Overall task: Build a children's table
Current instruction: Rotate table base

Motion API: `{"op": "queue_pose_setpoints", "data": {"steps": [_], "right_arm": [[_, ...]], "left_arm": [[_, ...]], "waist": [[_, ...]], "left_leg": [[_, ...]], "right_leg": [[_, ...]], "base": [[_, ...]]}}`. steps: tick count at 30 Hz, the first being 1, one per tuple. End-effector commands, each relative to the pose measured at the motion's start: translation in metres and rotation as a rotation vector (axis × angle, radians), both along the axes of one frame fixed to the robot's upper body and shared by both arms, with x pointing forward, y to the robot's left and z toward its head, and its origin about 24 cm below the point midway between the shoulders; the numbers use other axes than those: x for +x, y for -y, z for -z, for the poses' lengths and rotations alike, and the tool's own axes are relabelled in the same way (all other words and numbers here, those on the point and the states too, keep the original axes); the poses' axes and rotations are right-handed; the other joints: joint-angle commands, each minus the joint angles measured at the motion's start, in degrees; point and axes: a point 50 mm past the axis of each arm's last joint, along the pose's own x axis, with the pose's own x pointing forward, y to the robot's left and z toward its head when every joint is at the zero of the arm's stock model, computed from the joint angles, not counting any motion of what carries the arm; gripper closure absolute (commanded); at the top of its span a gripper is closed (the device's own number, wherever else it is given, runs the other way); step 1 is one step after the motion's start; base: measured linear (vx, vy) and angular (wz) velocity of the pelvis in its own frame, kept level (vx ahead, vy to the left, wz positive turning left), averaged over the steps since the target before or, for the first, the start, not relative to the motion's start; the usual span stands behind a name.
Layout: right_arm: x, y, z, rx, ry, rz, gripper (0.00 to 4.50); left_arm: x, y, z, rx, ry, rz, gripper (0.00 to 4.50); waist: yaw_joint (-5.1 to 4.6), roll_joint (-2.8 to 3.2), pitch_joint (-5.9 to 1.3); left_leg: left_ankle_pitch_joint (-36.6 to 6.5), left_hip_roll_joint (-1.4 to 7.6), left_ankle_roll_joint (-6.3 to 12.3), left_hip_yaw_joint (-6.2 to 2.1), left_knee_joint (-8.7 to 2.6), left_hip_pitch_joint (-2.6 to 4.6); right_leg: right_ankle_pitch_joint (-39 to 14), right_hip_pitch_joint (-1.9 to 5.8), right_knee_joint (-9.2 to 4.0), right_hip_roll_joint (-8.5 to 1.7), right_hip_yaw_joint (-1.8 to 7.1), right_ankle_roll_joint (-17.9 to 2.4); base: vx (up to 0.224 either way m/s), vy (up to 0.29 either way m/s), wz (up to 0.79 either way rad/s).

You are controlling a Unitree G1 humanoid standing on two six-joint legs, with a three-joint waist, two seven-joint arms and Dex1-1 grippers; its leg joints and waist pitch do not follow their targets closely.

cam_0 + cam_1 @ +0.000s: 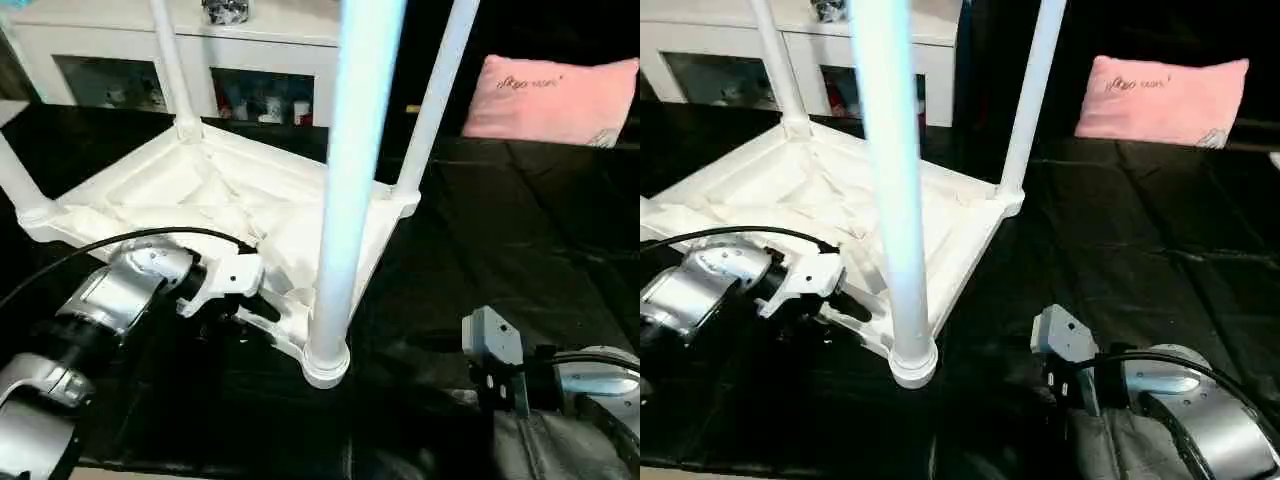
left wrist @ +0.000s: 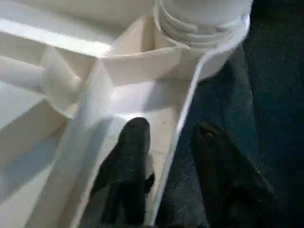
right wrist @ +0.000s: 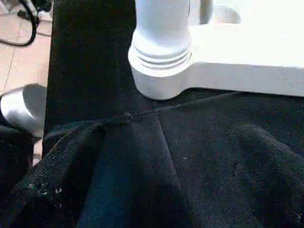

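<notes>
The left hand [image 2: 164, 166] sits at the near rim of the upturned tabletop [image 1: 190, 190], just beside the nearest corner socket [image 1: 326, 362]. One black finger [image 2: 128, 161] lies inside the ribbed channel of the underside and the other outside on the dark cloth [image 1: 480, 260], so the rim wall runs between them. They straddle it with a gap visible on the outer side; I cannot tell for sure whether the inner finger is pressing the wall, so call it a half-spread straddle, not a firm pinch.

The right hand [image 3: 156, 190] hangs over the cloth short of that same socket, touching nothing, its two fingers spread wide to either side in its wrist view.

The nearest leg [image 1: 355, 170] stands upright in the socket, its threaded collar showing above the socket's lip, which suggests it may want a last turn. Beyond it along the right edge stands a second leg [image 1: 435, 95], a third [image 1: 172, 65] rises at the far corner, and a fourth [image 1: 18, 180] at the left corner.

By my judgement all four legs are in; what is left is tightening and turning the table upright.

Behind the tabletop, a white cabinet [image 1: 290, 55] holds small objects behind its glass doors, too blurred to name. A pink pillow [image 1: 550, 100] lies well off to the right of the tabletop.
</notes>
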Motion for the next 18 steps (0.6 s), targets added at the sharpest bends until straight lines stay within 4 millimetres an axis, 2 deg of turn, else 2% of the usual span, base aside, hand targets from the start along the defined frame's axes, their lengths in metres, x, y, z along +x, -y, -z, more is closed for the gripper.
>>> {"op": "queue_pose_setpoints", "data": {"steps": [1,2,3,4,5,6,7,9,11,12,13,14,15,16,17,18], "right_arm": [[-0.001,0.001,-0.001,-0.021,0.010,-0.009,0.00],[-0.001,0.000,-0.002,-0.023,0.014,-0.013,0.00],[-0.001,0.000,-0.002,-0.023,0.014,-0.013,0.00],[-0.001,0.000,-0.002,-0.022,0.017,-0.014,0.00],[0.000,-0.002,-0.003,-0.021,0.021,-0.016,0.00],[0.000,-0.002,-0.003,-0.021,0.023,-0.017,0.00],[0.001,-0.003,-0.004,-0.020,0.027,-0.019,0.00],[0.001,-0.003,-0.004,-0.019,0.031,-0.023,0.00],[0.002,-0.003,-0.005,-0.019,0.034,-0.025,0.00],[0.002,-0.003,-0.005,-0.020,0.035,-0.026,0.00],[0.003,-0.004,-0.004,-0.022,0.039,-0.028,0.00],[0.003,-0.004,-0.004,-0.022,0.039,-0.028,0.00],[0.006,-0.005,-0.004,-0.023,0.046,-0.032,0.00],[0.008,-0.006,-0.004,-0.021,0.055,-0.029,0.00],[0.009,-0.006,-0.005,-0.019,0.064,-0.026,0.00],[0.011,-0.007,-0.005,-0.014,0.073,-0.022,0.00]], "left_arm": [[0.002,0.000,-0.001,0.032,0.006,0.033,3.07],[0.004,0.001,-0.001,0.050,0.005,0.047,3.33],[0.004,0.001,-0.001,0.050,0.005,0.047,3.33],[0.006,0.002,0.000,0.060,0.007,0.052,3.37],[0.007,0.002,0.000,0.069,0.010,0.056,3.50],[0.008,0.002,0.001,0.075,0.010,0.057,3.50],[0.009,0.003,0.001,0.072,0.003,0.053,3.79],[0.010,0.004,0.000,0.057,-0.020,0.032,3.79],[0.010,0.004,0.000,0.047,-0.041,0.010,4.03],[0.010,0.003,0.001,0.044,-0.058,-0.007,4.15],[0.010,0.001,0.003,0.056,-0.085,-0.040,4.22],[0.010,0.001,0.003,0.056,-0.085,-0.040,4.24],[0.005,-0.009,0.012,0.121,-0.118,-0.068,4.24],[0.003,-0.012,0.016,0.127,-0.130,-0.093,4.26],[0.002,-0.013,0.019,0.120,-0.139,-0.123,4.32],[0.002,-0.013,0.021,0.095,-0.137,-0.160,4.42]], "waist": [[0.31,0.11,-3.41],[0.31,1.15,-3.42],[0.31,1.15,-3.42],[0.23,1.56,-3.47],[0.06,1.11,-3.47],[0.10,1.15,-3.49],[0.08,1.21,-3.48],[0.05,1.32,-3.55],[0.05,1.21,-3.56],[-0.04,0.84,-3.55],[0.02,1.02,-3.59],[0.05,0.72,-3.53],[-0.03,0.12,-3.49],[-0.10,0.56,-3.53],[-0.55,-0.63,-3.46],[-0.48,0.09,-3.37]], "left_leg": [[-1.08,3.26,2.16,-0.86,-3.92,-1.23],[-0.95,3.12,2.22,-0.94,-3.83,-1.29],[-0.95,3.12,2.22,-0.94,-3.83,-1.29],[-1.14,3.22,2.06,-0.98,-3.81,-1.25],[-1.32,3.10,2.10,-0.86,-3.78,-1.30],[-1.34,3.02,2.08,-0.84,-3.76,-1.33],[-1.52,3.05,2.06,-0.86,-3.79,-1.36],[-1.58,3.17,1.92,-0.88,-3.82,-1.30],[-1.21,3.34,2.02,-0.89,-3.87,-1.23],[-1.24,3.35,2.27,-0.81,-3.88,-1.27],[-1.02,3.38,2.31,-0.83,-3.86,-1.23],[-0.72,3.33,2.55,-0.82,-3.87,-1.31],[-0.72,3.28,2.74,-0.74,-3.92,-1.39],[-0.26,3.36,2.74,-0.91,-3.99,-1.50],[-0.58,3.36,2.94,-0.76,-3.98,-1.60],[-0.69,3.32,2.99,-0.84,-3.99,-1.47]], "right_leg": [[-3.20,4.09,-4.24,-5.99,3.34,-14.46],[-3.52,4.04,-4.33,-5.89,3.27,-14.33],[-3.52,4.04,-4.33,-5.89,3.27,-14.33],[-3.07,4.02,-4.30,-5.89,3.25,-14.52],[-2.84,4.11,-4.44,-5.66,3.21,-14.55],[-3.11,4.18,-4.48,-5.70,3.24,-14.52],[-3.57,4.23,-4.53,-5.77,3.27,-14.42],[-4.09,4.17,-4.50,-5.82,3.26,-14.44],[-3.59,4.04,-4.32,-5.89,3.21,-14.79],[-3.32,4.05,-4.42,-5.86,3.24,-14.86],[-2.87,4.06,-4.22,-5.94,3.28,-15.05],[-2.90,4.07,-4.24,-5.98,3.26,-14.99],[-3.41,4.14,-4.36,-5.94,3.23,-14.73],[-3.56,4.17,-4.17,-6.12,3.21,-14.65],[-4.21,4.14,-4.35,-6.06,3.12,-14.32],[-5.57,3.98,-4.33,-6.17,3.14,-14.12]], "base": [[0.000,0.000,0.00],[0.000,0.000,0.00],[0.000,0.000,0.00],[0.000,0.000,0.00],[0.000,0.000,0.00],[0.000,0.000,0.00],[0.000,0.000,0.00],[0.000,0.000,0.00],[0.000,0.000,0.00],[0.000,0.000,0.00],[0.000,0.000,0.00],[0.000,0.000,0.00],[0.000,0.000,0.00],[0.000,0.000,0.00],[0.000,0.000,0.00],[0.000,0.000,0.00]]}}
